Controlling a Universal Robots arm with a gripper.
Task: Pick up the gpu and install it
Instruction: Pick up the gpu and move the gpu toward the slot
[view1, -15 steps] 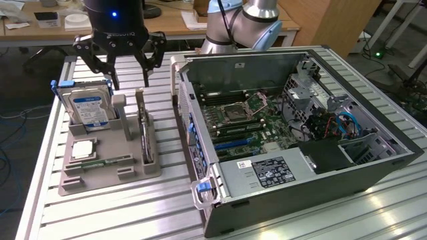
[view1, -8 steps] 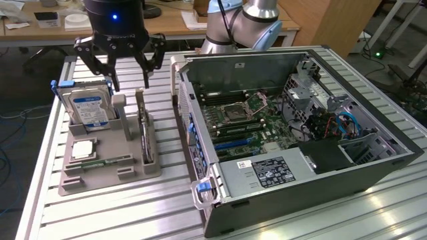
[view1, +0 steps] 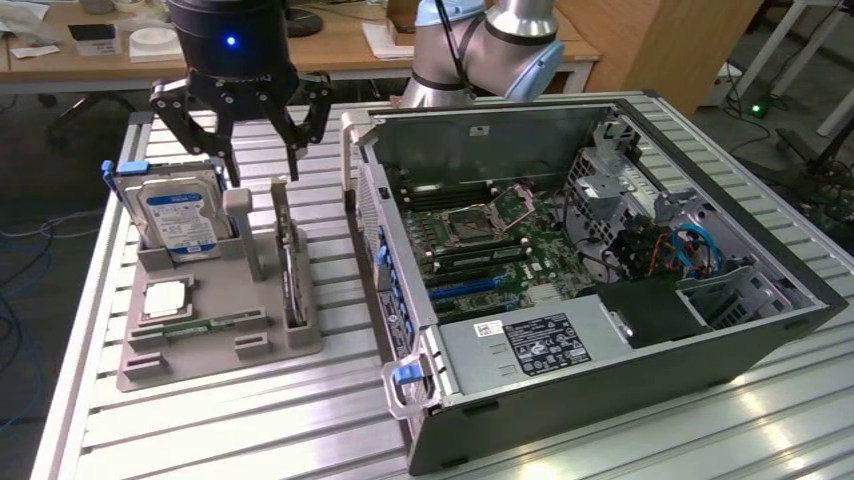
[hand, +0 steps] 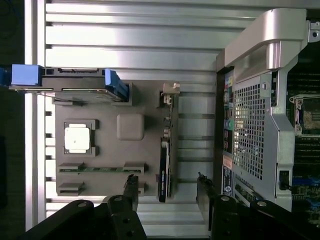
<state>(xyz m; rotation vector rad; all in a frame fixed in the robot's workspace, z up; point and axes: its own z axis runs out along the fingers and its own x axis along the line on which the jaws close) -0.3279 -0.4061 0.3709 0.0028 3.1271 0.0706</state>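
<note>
1. Your gripper hangs wide open above the gray holder tray, with nothing in its grasp.
2. The gpu stands on edge in the tray's slot nearest the open computer case, probably so the fingers can straddle it.
3. The wrist view shows the card's thin edge lined up between those fingers. The exterior view shows the clearance above it.
4. The hard drive and CPU sit elsewhere on the tray.

gpu | thin dark card, silver bracket at one end | standing on edge | in grey holder slot
</note>
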